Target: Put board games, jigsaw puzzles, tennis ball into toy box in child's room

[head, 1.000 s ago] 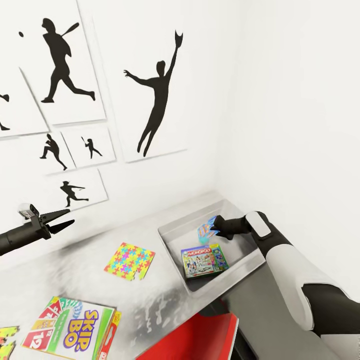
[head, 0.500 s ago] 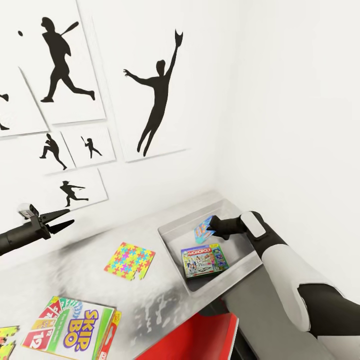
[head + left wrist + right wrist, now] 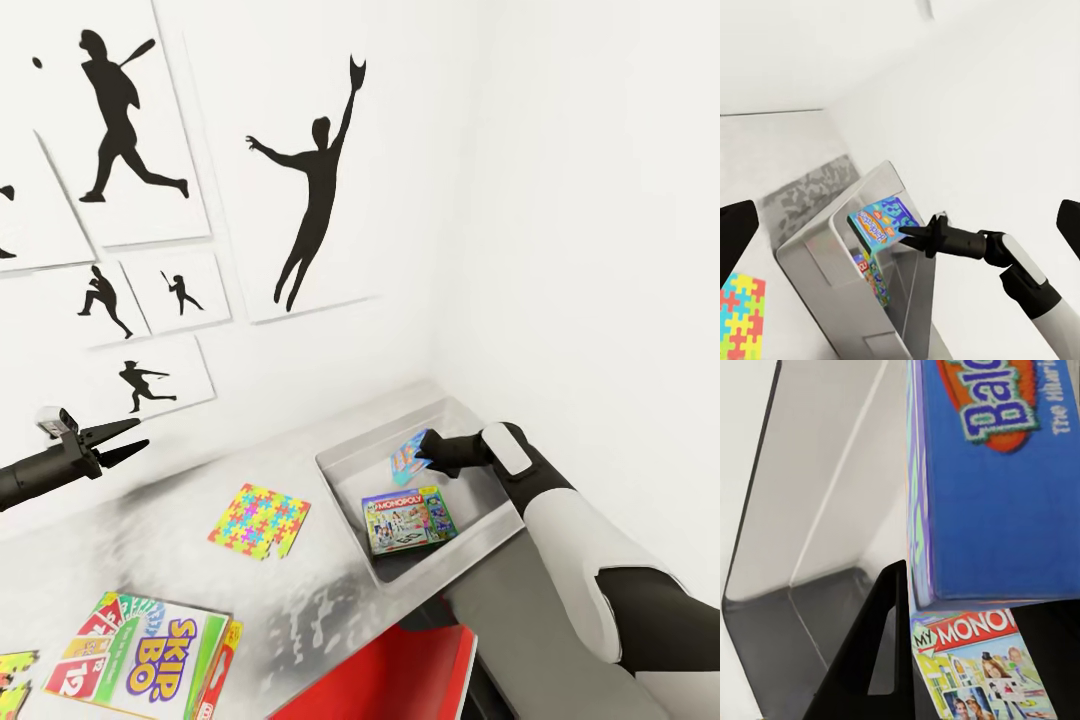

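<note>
**Blue game box held over the toy box, release pending**

Toys are partly packed: the right gripper (image 3: 428, 459) has its fingers closed on the edge of the small blue game box (image 3: 409, 457) and holds it tilted above the far end of the toy box (image 3: 345, 470), which sits at the corner end of the table (image 3: 170, 530). The step in hand looks like the drop-off of this second game. A Monopoly box (image 3: 408, 520) already lies flat on the bin's floor, just beside and below the held box. The next move likely calls for lowering the blue box, levelling it so it clears the sloping wall, then parting the fingers.

Outside the bin lie a jigsaw puzzle (image 3: 260, 521) on the tabletop near the bin's wall, the Skip-Bo box (image 3: 140, 655) well apart towards the near edge, and a sliver of a second puzzle (image 3: 12, 675) at the frame's border. The left gripper (image 3: 128, 440) hovers above the table with its fingers spread, holding nothing.

The bin is smooth pale grey with low slanted walls; the games are flat printed cardboard with crisp corners; the puzzle is a thin sheet of bright interlocking shapes; the tabletop shows a mottled, faintly glossy sheen.
</note>
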Motion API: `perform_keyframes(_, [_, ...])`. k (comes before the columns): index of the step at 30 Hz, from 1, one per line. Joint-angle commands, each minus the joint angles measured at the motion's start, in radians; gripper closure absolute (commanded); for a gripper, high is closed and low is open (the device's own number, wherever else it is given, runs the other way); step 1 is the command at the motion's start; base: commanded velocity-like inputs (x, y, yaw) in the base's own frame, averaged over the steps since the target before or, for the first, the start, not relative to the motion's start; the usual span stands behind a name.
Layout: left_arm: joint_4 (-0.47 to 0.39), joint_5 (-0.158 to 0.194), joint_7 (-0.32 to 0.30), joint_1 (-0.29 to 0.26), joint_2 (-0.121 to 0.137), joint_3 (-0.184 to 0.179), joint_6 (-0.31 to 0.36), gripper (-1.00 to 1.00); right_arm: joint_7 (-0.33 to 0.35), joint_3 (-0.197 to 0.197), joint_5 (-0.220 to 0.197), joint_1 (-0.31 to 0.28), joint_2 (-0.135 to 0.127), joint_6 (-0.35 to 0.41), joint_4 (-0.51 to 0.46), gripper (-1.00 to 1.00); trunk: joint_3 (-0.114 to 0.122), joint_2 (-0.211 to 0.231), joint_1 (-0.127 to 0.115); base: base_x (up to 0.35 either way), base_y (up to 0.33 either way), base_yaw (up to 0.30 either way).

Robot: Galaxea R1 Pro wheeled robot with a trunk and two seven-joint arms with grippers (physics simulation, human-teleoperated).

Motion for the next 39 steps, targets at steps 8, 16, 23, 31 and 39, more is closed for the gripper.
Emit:
perform_keyframes(8, [0.000,0.001,-0.002,-0.001,0.000,0.000,0.010,-1.00,-0.007,0.005,-0.013,-0.001,0.000,-0.020,-0.001,1.00,-0.013,-0.002,0.000,0.000,0.000,0.000])
perform_keyframes(16, [0.000,0.000,-0.002,-0.001,0.000,0.000,0.010,-1.00,-0.006,0.005,-0.013,-0.001,0.000,-0.021,-0.001,1.00,-0.026,-0.002,0.000,0.000,0.000,0.000])
perform_keyframes(23, [0.000,0.000,-0.002,-0.001,0.000,0.000,0.010,-1.00,-0.006,0.005,-0.013,-0.001,0.000,-0.021,-0.001,1.00,-0.038,-0.002,0.000,0.000,0.000,0.000])
perform_keyframes(31, [0.000,0.000,-0.001,-0.001,0.000,0.000,0.010,-1.00,-0.006,0.005,-0.013,-0.001,0.000,-0.022,-0.001,1.00,-0.051,-0.002,0.000,0.000,0.000,0.000])
perform_keyframes(39, [0.000,0.000,-0.001,-0.001,0.000,-0.001,0.010,-1.00,-0.006,0.005,-0.013,-0.001,0.000,-0.023,-0.001,1.00,-0.064,-0.002,0.000,0.000,0.000,0.000])
